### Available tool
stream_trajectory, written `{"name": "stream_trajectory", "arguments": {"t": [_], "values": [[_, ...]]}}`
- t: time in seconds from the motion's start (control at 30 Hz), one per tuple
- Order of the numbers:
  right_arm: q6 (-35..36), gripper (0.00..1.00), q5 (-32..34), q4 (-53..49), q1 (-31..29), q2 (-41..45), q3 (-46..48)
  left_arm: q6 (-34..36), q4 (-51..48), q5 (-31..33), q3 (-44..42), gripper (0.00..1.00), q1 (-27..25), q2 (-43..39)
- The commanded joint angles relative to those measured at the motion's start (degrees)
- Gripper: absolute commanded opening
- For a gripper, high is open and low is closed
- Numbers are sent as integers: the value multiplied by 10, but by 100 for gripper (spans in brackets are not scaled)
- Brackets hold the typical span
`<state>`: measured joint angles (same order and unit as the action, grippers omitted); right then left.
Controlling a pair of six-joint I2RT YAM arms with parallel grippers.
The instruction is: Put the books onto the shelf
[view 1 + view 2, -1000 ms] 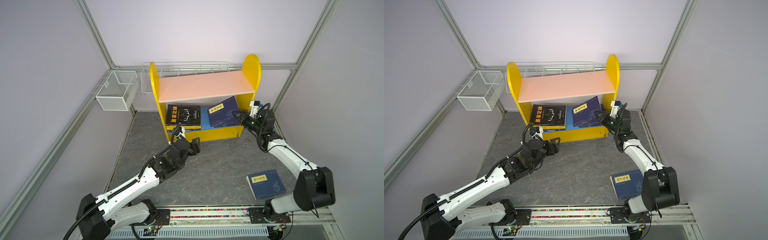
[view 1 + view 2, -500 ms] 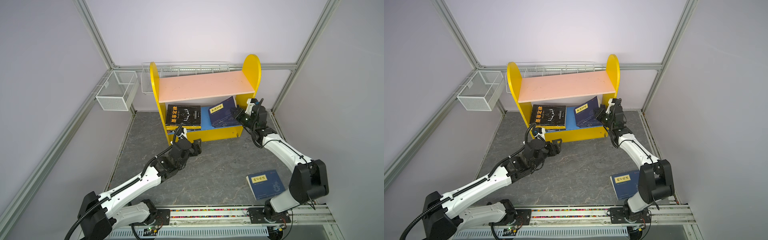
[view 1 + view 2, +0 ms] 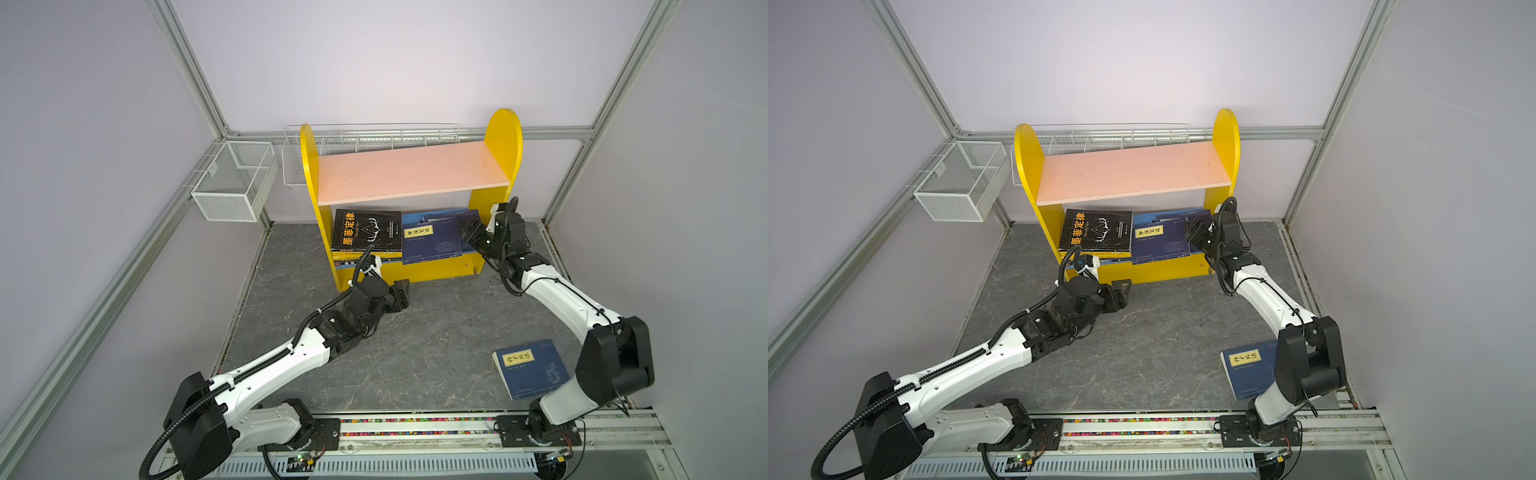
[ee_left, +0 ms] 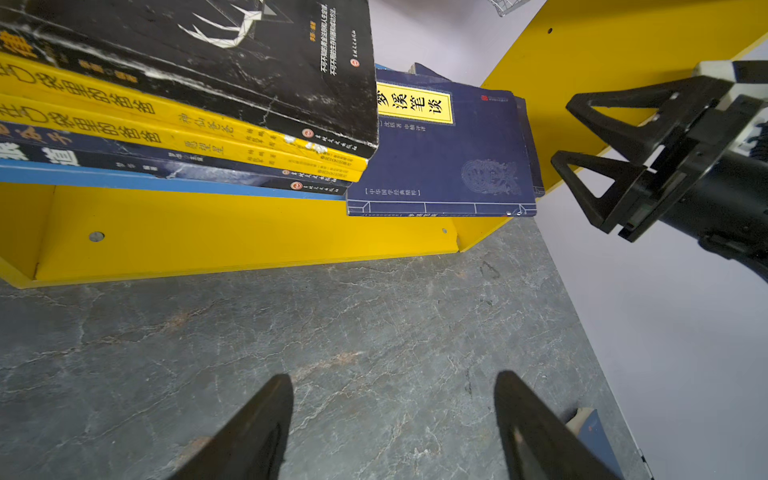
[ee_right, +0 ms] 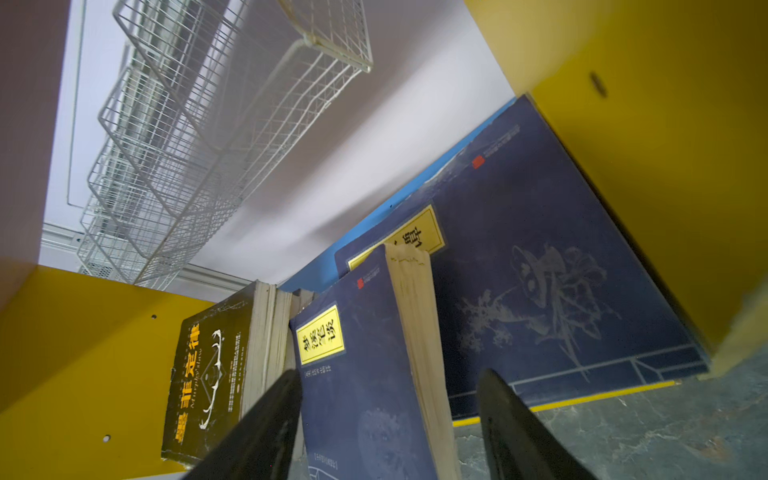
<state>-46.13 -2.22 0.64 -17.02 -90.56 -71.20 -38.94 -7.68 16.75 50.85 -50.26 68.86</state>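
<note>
Left end effector (image 4: 392,382): fingers apart, empty, above the desk (image 3: 424,336).
Right end effector (image 4: 564,132): apart, empty, beside the shelved navy book (image 4: 440,158).
Loose navy book (image 3: 530,370): flat, near right.

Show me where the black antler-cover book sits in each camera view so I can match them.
Top view: black book tops the left stack on the shelf, lower tier.
Top view: same spot.
Left wrist: it lies on the yellow-spined books, cover showing.
Right wrist: cover showing, next to the landmark.
Shared landmark: the yellow-labelled navy book beside it.
</note>
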Motion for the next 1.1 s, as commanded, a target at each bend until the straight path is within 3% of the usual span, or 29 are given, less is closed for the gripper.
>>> {"name": "stream_trajectory", "arguments": {"t": [0.0,0.23,0.4,0.73,0.97,1.07], "values": [[4,70,19,-26,22,24,9,-5,10,-10,27,77,1,13],[51,67,-118,-11,33,86,81,-27,24,-31,28,77,16,29],[53,66,-175,17,33,98,113,-32,33,-30,21,77,18,28],[34,61,-211,39,23,39,98,-53,37,-19,3,77,20,13],[37,59,-191,42,20,22,100,-57,38,-14,-8,77,24,-5],[32,49,-197,63,19,8,99,-55,38,-15,-9,77,25,-6]]}}
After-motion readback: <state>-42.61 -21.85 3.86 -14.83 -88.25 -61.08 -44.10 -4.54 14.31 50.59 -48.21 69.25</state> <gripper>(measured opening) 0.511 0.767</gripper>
